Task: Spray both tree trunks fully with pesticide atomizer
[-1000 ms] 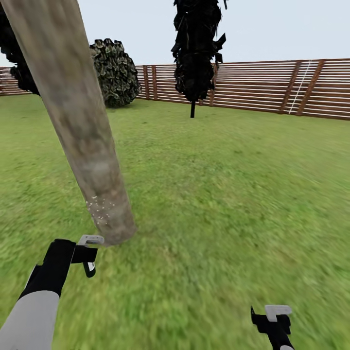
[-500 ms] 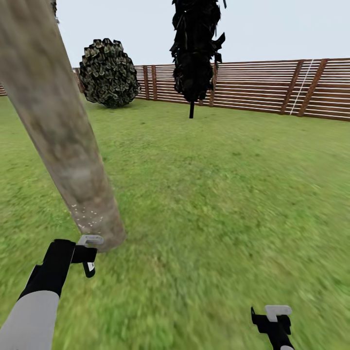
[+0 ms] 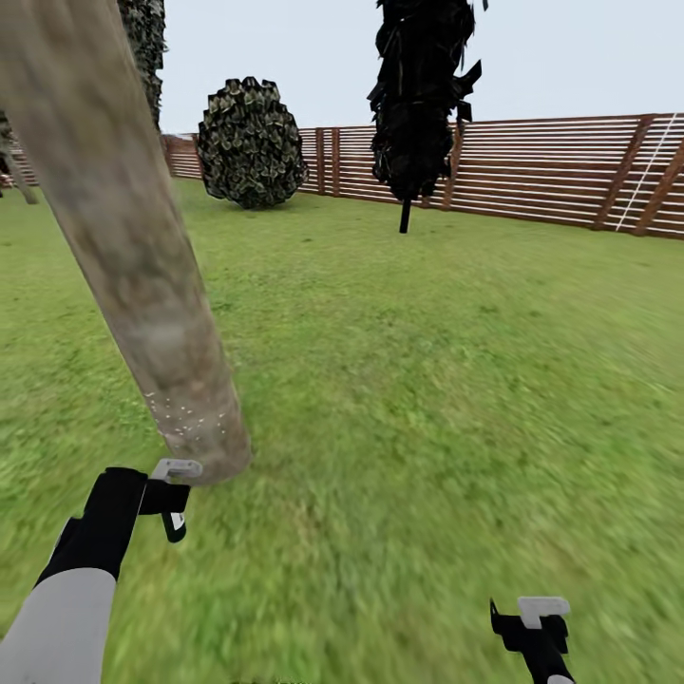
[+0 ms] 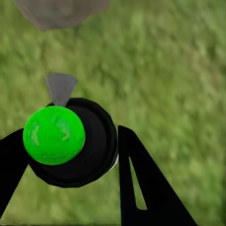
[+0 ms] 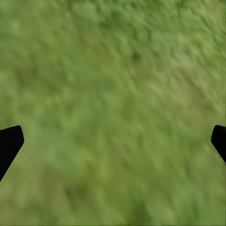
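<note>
A thick pale beige-grey tree trunk leans across the left of the head view and meets the grass just beyond my left gripper. Fine white pesticide specks dot the trunk's lowest part. In the left wrist view my left gripper is shut on the pesticide atomizer, a black round body with a bright green dome and a grey nozzle that points toward the trunk's base. My right gripper hangs low over grass, its black fingertips wide apart and empty.
Green lawn stretches to a brown slat fence. A round dark bush and a dark ragged tree on a thin stem stand far back near the fence.
The camera has turned, so the bush, dark tree and fence now sit further right in the picture. The trunk's base stays by my left gripper. Both arms keep their pose.
</note>
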